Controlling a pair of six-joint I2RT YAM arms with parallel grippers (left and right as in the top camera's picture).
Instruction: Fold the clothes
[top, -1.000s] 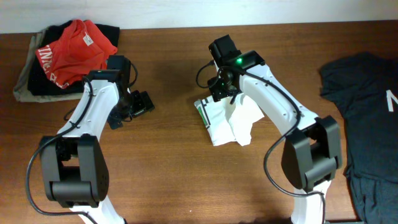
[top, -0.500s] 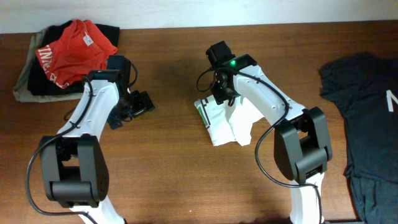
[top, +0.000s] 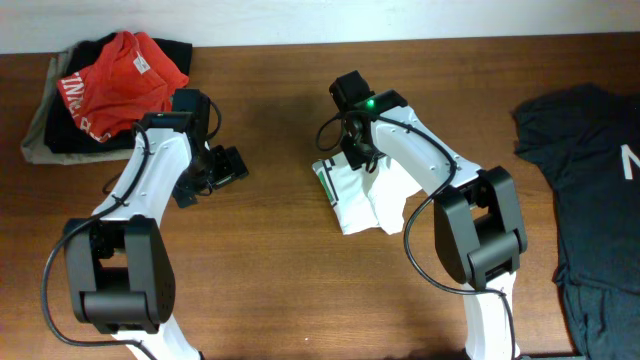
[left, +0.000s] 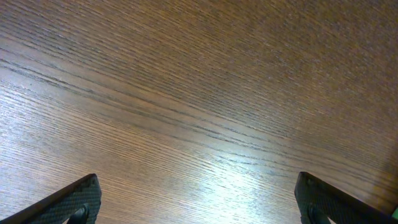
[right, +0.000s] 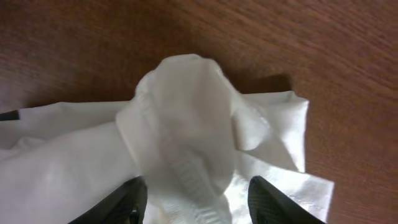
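Note:
A white garment (top: 372, 198) with a green-striped edge lies crumpled at the table's middle. My right gripper (top: 353, 160) is at the middle of its back edge. In the right wrist view the fingers (right: 198, 200) close round a raised bunch of the white cloth (right: 183, 106). My left gripper (top: 214, 172) hovers over bare wood left of centre. It is open wide and empty, and the left wrist view (left: 198, 205) shows only the table.
A pile with a red shirt (top: 120, 68) on dark clothes lies at the back left corner. A dark navy T-shirt (top: 590, 180) is spread along the right edge. The brown wooden table (top: 270, 290) shows at the front.
The right arm has shifted slightly left and down onto the middle of the garment's back edge. The left arm and the cloth have not visibly moved.

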